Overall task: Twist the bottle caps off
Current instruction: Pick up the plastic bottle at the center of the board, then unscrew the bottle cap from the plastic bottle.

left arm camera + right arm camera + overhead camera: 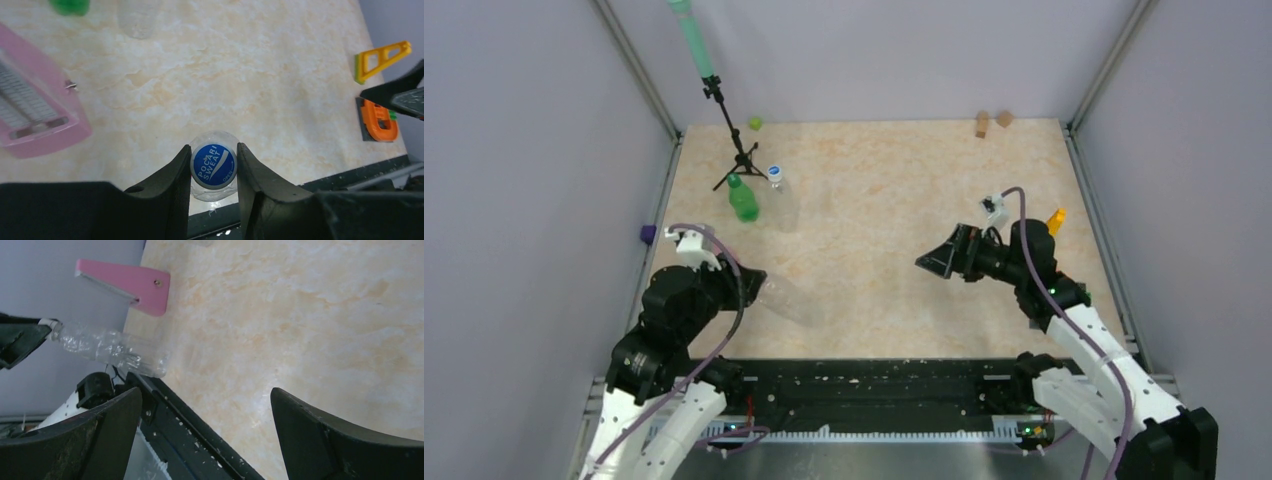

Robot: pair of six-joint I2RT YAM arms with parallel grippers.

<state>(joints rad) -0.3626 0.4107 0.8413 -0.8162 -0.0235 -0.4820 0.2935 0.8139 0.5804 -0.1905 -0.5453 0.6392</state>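
the left gripper is pinched shut on the blue cap of a clear bottle, one finger on either side so the printed top faces the wrist camera; held by the cap alone, the bottle's body sticks out away from the wrist, roughly level, over the near left part of the table close to the black rail; whether its base touches anything i cannot tell; this hold looks meant to leave the whole body free for the other arm; the right gripper has its jaws spread wide and holds nothing, well apart from the bottle but turned towards it across the table, which fits an approach to clamp the body so that cap and bottle can be twisted against each other; i judge the cap is not yet loosened, since it sits flush on the neck; a thin crumpled bottle may squash or spin under a loose grip, so the right jaws will want a firm, centred bite; farther back on the left stand a green bottle and a second clear bottle, side by side and both capped, waiting their turn.
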